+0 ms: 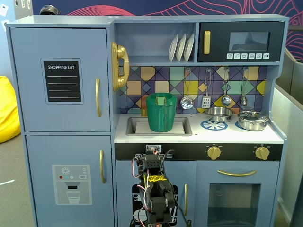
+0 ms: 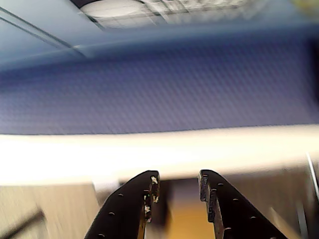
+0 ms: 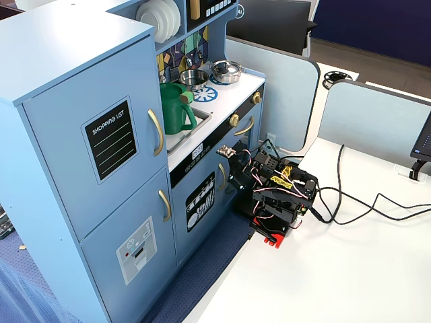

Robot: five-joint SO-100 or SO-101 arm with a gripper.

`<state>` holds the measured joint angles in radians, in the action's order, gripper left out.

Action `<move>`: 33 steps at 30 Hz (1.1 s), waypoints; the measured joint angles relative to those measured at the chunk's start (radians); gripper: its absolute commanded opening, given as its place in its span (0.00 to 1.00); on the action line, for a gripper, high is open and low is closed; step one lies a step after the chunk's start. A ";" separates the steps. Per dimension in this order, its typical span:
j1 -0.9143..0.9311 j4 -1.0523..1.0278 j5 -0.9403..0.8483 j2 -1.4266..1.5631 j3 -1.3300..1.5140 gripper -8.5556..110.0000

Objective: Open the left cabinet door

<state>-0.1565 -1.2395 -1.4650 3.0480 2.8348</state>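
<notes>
Arm (image 3: 279, 192) folded low before the kitchen counter (image 3: 225, 108), tool (image 2: 178, 191) spread, empty, well apart from the left cabinet door (image 1: 61, 78).

Wrist view: all motion-blurred, surfaces unreadable.
Arm base (image 1: 154, 215): cut by the bottom edge.
Dish-rack door (image 1: 142, 196): mostly behind the arm.

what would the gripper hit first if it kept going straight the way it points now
Probably the kitchen's front. In a fixed view the gripper points at the black knob panel just under the white countertop; the blurred wrist view shows a pale edge ahead of the open gripper. Exact depth is unclear.
</notes>
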 measured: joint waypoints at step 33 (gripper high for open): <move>-0.472 1.055 -0.319 -0.374 -0.552 0.18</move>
<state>-0.6289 -0.1841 -1.7840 2.6737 2.2826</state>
